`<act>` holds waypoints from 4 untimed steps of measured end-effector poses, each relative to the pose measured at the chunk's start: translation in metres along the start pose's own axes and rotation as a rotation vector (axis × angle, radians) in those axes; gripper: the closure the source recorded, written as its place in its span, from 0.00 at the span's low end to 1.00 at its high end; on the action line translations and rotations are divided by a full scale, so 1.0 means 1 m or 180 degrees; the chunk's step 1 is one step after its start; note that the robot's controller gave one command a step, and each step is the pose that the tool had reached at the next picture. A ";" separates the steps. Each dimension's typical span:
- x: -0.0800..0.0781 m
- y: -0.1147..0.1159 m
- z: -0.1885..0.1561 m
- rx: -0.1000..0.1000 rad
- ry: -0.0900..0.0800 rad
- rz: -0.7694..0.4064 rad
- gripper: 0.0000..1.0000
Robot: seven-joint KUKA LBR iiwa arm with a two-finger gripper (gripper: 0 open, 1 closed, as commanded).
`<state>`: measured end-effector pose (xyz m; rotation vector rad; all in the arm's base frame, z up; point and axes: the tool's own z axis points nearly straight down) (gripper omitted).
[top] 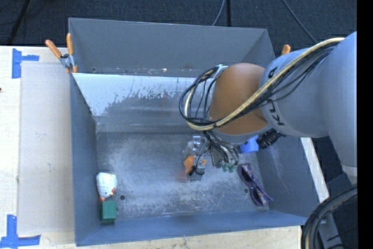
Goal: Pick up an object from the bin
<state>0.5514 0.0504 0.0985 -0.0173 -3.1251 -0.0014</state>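
Gripper hanging low mid-floor of grey metal bin, just beside small orange rounded piece; clenched or released, cannot tell. Risk: piece being pushed aside, sliding away on bare floor; purple plastic sunglasses lying near, possibly snagging

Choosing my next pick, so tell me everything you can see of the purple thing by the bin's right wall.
The purple thing looks like a pair of glasses: a thin purple frame, plastic by its look, with dark lenses. It lies flat on the floor of the bin at the foot of the right wall, its length running from upper left to lower right. The gripper is to its left, not on it; nothing lies on top.
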 end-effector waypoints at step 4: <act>0.000 0.000 -0.077 -0.0004 -0.0020 -0.0005 1.00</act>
